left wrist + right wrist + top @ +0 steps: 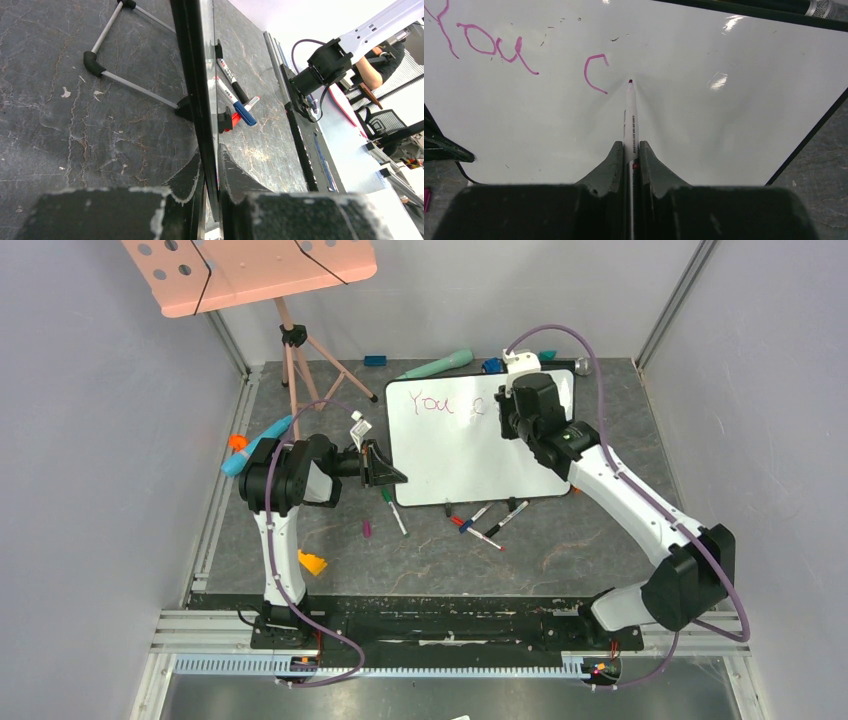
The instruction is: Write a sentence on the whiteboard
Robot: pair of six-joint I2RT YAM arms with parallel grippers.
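whiteboard (450,455) on table (560,540), edge pinched by left gripper (210,167) | marker (630,115) squeezed in right gripper (629,147), tip beside the "c" of the sentence (432,402) | risk: letters could be smudged or wobbly if the board is pushed loose

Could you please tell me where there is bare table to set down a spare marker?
The dark tabletop is bare between the loose markers and the black base rail. It is crowded along the near edge of the glossy white whiteboard and at its left side: left gripper, green-capped marker, orange wedge.
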